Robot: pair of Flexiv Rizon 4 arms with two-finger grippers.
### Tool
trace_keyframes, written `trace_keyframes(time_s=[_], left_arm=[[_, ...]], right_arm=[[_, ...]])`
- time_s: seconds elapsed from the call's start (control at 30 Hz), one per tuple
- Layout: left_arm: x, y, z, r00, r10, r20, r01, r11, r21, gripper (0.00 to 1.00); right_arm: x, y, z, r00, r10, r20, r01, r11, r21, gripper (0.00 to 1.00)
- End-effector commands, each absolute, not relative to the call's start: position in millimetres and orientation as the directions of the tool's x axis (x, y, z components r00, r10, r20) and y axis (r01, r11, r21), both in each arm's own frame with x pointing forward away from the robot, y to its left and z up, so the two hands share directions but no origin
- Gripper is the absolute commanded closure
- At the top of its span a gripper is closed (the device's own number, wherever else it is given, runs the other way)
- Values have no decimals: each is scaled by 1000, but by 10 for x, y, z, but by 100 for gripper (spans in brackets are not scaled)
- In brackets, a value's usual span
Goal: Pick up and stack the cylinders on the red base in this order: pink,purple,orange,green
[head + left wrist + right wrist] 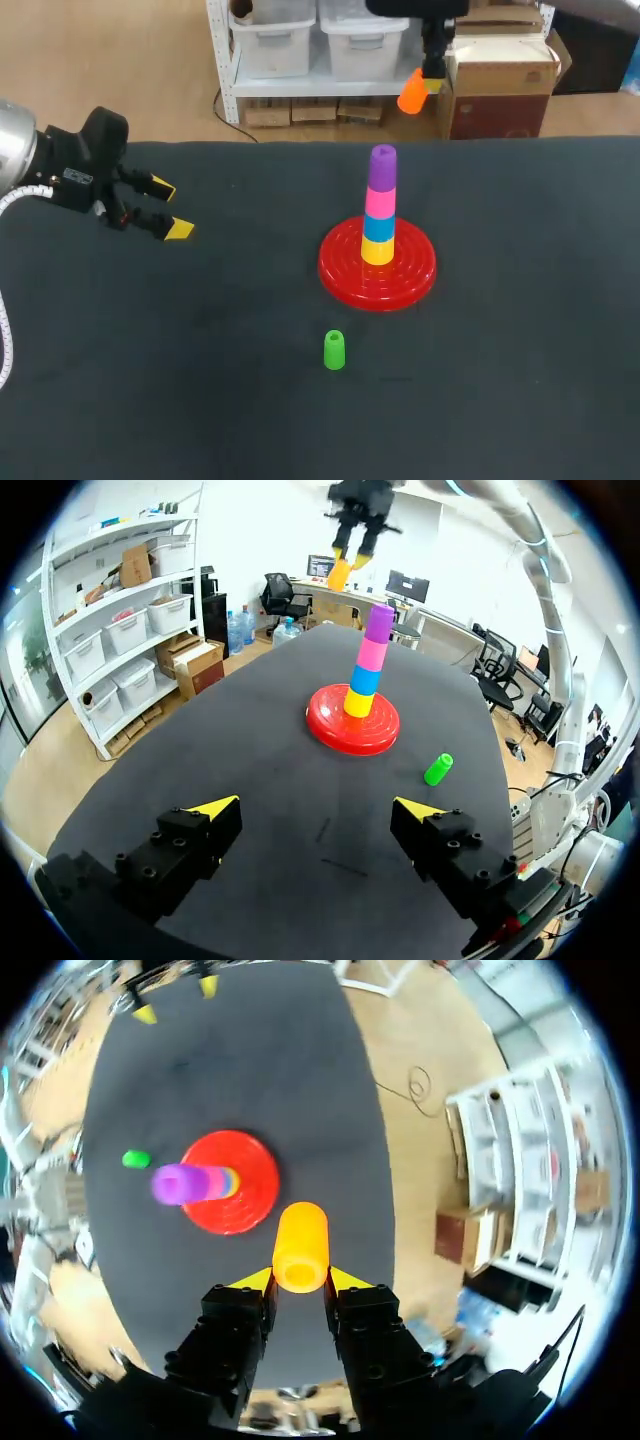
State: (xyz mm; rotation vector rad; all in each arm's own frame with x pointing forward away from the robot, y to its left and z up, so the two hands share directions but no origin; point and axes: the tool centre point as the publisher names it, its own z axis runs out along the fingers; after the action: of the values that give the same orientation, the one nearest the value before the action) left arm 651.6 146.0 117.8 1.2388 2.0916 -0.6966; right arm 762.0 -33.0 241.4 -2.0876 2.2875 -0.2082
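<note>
Orange step: right pincer (300, 1280) clamped on orange cylinder (301, 1242), aloft near red base (345, 270). Next, line up and lower onto purple cylinder (382, 168) topping the stack. Green cylinder (334, 350) lies on worktop (520, 350); left pincer (170, 208) wide open, empty

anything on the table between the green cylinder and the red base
Nothing. In the head view only bare black table lies between the green cylinder and the red base; the left wrist view shows the same gap.
</note>
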Motion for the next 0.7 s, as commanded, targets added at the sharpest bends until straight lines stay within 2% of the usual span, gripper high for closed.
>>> trace_keyframes(time_s=[0.03,0.3,0.7], left_arm=[[6516,1464,1174,-380,577,-723,895,425,-132,0],[6516,1464,1174,-380,577,-723,895,425,-132,0],[6516,1464,1174,-380,577,-723,895,425,-132,0]], right_arm=[[7234,-157,2606,13,-993,119,-968,-43,-248,100],[7076,43,2546,162,-957,242,-964,-206,-167,100],[7043,113,2419,248,-922,296,-960,-275,-52,100]])
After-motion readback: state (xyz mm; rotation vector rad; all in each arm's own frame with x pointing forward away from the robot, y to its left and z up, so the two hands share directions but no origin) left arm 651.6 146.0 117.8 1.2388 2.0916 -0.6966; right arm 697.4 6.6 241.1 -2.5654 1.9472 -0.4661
